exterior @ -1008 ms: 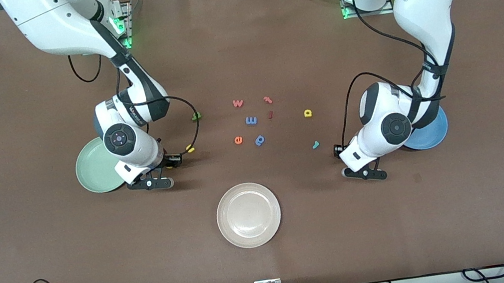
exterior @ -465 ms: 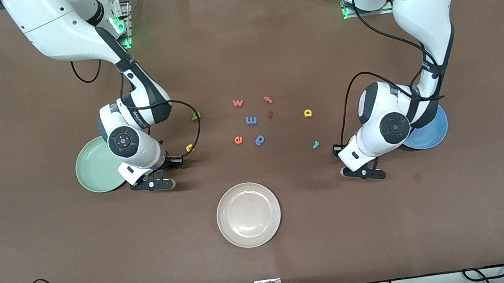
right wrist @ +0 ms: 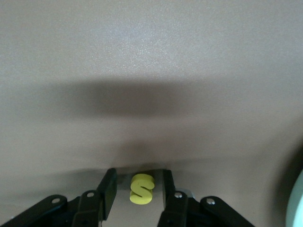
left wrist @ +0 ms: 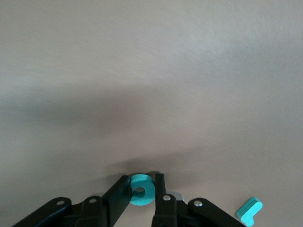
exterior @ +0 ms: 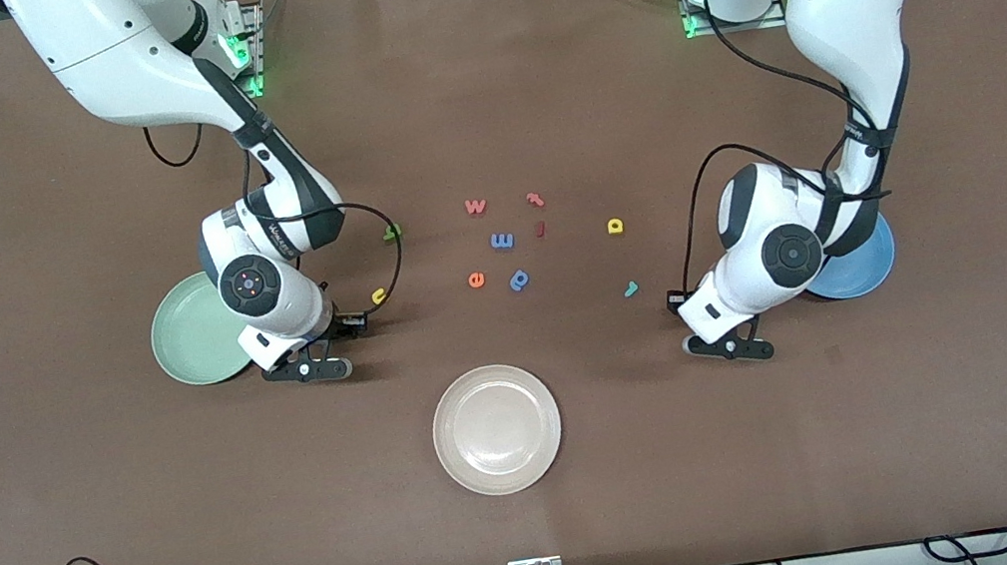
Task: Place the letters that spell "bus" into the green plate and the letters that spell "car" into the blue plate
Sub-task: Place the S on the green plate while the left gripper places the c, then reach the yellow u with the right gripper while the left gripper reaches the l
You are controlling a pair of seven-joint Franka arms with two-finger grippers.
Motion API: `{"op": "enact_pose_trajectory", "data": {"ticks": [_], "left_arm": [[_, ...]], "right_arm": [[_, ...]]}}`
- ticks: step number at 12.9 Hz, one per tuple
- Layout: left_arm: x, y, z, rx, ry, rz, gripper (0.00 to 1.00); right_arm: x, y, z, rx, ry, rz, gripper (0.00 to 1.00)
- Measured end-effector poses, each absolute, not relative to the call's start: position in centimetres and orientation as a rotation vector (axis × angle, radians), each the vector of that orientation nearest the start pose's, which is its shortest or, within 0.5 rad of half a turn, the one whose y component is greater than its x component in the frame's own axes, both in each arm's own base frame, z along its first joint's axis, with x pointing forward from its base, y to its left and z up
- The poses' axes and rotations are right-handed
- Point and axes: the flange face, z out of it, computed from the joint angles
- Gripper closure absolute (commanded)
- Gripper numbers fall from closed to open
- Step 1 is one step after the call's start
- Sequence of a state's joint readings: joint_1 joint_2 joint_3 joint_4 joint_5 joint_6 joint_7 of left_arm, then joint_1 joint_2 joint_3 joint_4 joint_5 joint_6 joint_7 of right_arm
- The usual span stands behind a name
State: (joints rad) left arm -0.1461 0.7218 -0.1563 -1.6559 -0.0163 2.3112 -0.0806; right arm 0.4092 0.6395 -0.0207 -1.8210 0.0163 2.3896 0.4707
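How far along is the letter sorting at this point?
Done: nothing yet; the green plate and the visible part of the blue plate hold no letters. In hand: the left tool is shut on the teal c, and the right tool straddles the yellow s, jaws not yet closed. Left: the yellow u, green b, teal r and yellow a lie on the table.

Brown table (exterior: pixel 95 509): plates (exterior: pixel 497 430), foam letters (exterior: pixel 502 241)
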Motion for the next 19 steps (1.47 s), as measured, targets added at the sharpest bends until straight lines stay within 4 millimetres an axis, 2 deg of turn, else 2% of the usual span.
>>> {"op": "enact_pose_trajectory", "data": {"ticks": [1, 2, 4, 6, 7, 8, 9, 11, 12, 13, 14, 15, 17, 18, 19], "left_arm": [[65.6, -17.4, 20.6, -3.225, 0.242, 0.146, 0.95], [66.0, -14.8, 22.5, -3.219, 0.186, 0.178, 0.95], [66.3, -6.8, 25.5, -3.208, 0.049, 0.275, 0.95], [65.5, 1.1, 25.4, -3.214, 0.009, 0.355, 0.95], [64.8, 4.2, 24.5, -3.222, 0.001, 0.386, 0.95], [63.8, 6.2, 23.4, -3.227, -0.008, 0.426, 0.94], [62.7, 7.1, 22.1, -3.229, -0.019, 0.47, 0.92], [61.1, 6.5, 19.9, -3.227, -0.009, 0.513, 0.82], [60.6, 5.9, 19.1, -3.228, 0.002, 0.515, 0.64], [60.2, 5.5, 18.5, -3.228, 0.01, 0.52, 0.33], [60.0, 5.3, 18.2, -3.228, 0.013, 0.528, 0.11], [59.9, 5.2, 18.0, -3.228, 0.015, 0.532, 0.0], [60.2, 4.9, 18.5, -3.232, 0.036, 0.514, 0.0], [60.8, 4.5, 19.4, -3.237, 0.076, 0.492, 0.14], [61.5, 3.8, 20.9, -3.24, 0.122, 0.478, 0.32]], "right_arm": [[59.3, 24.4, 17.8, -3.168, 0.144, 0.102, 0.7], [59.2, 24.3, 17.7, -3.168, 0.144, 0.103, 0.78], [59.2, 24.5, 17.8, -3.167, 0.14, 0.099, 0.91], [59.2, 24.5, 17.9, -3.167, 0.14, 0.099, 0.98], [59.2, 24.5, 17.9, -3.167, 0.14, 0.099, 0.99], [59.3, 24.5, 17.9, -3.167, 0.137, 0.097, 0.99], [59.5, 24.2, 18.2, -3.167, 0.126, 0.09, 0.98], [60.5, 22.3, 20.4, -3.169, 0.093, 0.087, 0.98], [61.1, 20.5, 22.3, -3.17, 0.079, 0.098, 0.98], [61.7, 18.2, 24.4, -3.17, 0.071, 0.115, 0.98], [62.1, 15.7, 26.1, -3.169, 0.063, 0.143, 0.98], [62.2, 13.3, 27.1, -3.167, 0.059, 0.174, 0.97], [61.9, 8.3, 27.0, -3.16, 0.064, 0.228, 0.95], [61.4, 6.1, 26.1, -3.155, 0.072, 0.259, 0.93], [60.9, 4.3, 25.1, -3.151, 0.085, 0.28, 0.83]]}}
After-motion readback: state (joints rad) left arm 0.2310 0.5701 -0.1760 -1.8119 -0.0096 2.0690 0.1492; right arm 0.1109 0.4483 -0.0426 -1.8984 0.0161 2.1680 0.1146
